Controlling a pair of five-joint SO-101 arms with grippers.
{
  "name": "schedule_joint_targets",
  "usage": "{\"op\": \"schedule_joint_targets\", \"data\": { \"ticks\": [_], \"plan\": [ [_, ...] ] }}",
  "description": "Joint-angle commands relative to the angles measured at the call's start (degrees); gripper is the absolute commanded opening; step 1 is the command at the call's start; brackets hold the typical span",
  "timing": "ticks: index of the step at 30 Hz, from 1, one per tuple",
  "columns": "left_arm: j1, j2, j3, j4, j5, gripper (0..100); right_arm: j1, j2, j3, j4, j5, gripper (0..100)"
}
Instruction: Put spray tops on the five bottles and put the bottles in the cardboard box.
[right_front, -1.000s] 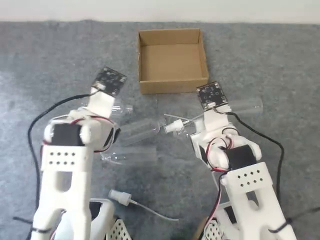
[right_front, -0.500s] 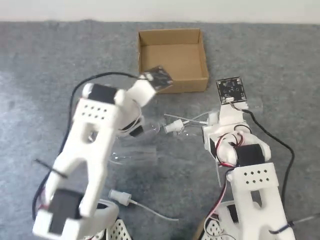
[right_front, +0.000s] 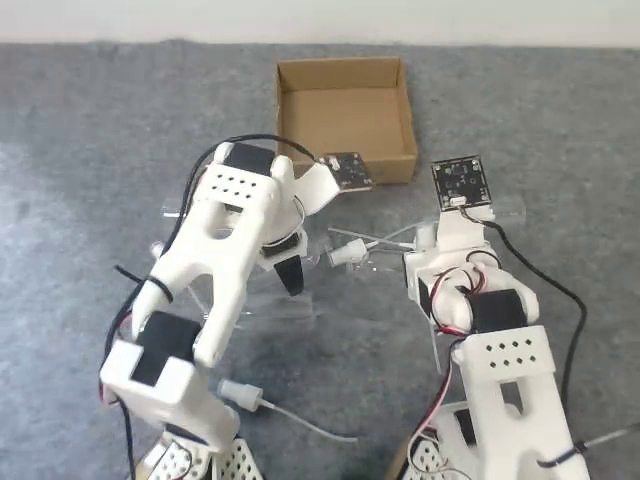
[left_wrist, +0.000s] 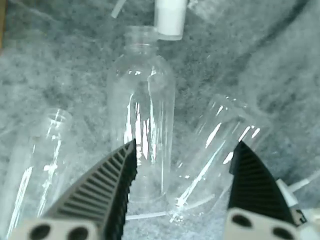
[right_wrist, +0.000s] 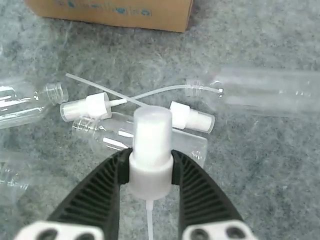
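My left gripper (left_wrist: 185, 150) is open and hangs over several clear bottles lying on the grey carpet. One capless bottle (left_wrist: 142, 110) lies between its fingers, with another bottle (left_wrist: 220, 145) beside it. In the high view the left gripper (right_front: 290, 268) is near the middle of the bottle pile. My right gripper (right_wrist: 151, 159) is shut on a white spray top (right_wrist: 151, 125), held upright with its tube hanging down. The right gripper (right_front: 427, 240) sits just right of the pile. Two loose spray tops (right_wrist: 92, 107) (right_wrist: 192, 116) lie on a bottle (right_wrist: 135, 135) below it. The cardboard box (right_front: 345, 120) stands behind.
Another spray top (right_front: 243, 393) with a long tube lies near the front, between the arm bases. A capless bottle (right_front: 500, 212) lies to the right behind the right arm. The box wall (right_wrist: 110, 12) is close beyond the pile.
The left arm has swung in from the left and stretched forward over the bottle pile. The right arm shifted slightly to the right, then kept still, holding its spray top.
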Motion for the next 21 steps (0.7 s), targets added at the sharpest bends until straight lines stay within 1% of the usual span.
{"op": "schedule_joint_targets", "data": {
  "ticks": [1, 3, 14, 21],
  "plan": [
    [-0.88, 0.35, -2.68, -2.55, -1.58, 29, 0.66, -1.89, -0.79, -1.27, -0.44, 0.7],
    [-1.32, 1.05, -2.68, -4.48, -1.58, 29, 0.66, -1.89, -0.79, -1.27, -0.44, 0.7],
    [-1.32, 10.64, -2.68, -9.76, -1.49, 29, 0.66, -1.89, -0.79, -1.27, -0.44, 0.7],
    [-1.32, 12.92, -2.68, -10.02, -1.23, 29, 0.66, -1.89, -0.79, -1.27, -0.44, 0.7]
  ]
}}
